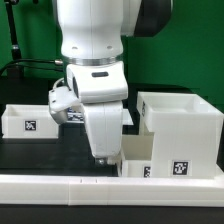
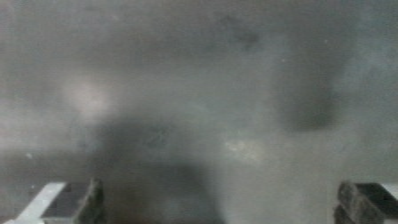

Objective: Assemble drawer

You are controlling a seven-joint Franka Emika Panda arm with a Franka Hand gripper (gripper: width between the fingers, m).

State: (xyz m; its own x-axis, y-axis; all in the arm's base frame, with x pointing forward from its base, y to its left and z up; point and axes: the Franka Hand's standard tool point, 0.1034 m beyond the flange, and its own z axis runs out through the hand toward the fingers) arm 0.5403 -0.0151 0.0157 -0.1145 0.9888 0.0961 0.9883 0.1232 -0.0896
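The large open white housing point(image 1: 185, 125) stands at the exterior view's right, with a tag on its front face. A shallow white tray point(image 1: 135, 152) lies against its lower left side. A second white tray point(image 1: 25, 120) with a tag lies at the exterior view's left. My gripper point(image 1: 100, 157) hangs low over the dark table between the two trays, just left of the nearer tray. The wrist view is a close grey blur. It shows only my two fingertips point(image 2: 68, 205) far apart, with nothing between them, so the gripper point(image 2: 214, 208) is open and empty.
A long low white rail point(image 1: 100, 190) runs along the front of the table. A green wall stands behind the scene. The arm's white body hides the middle of the table behind the gripper.
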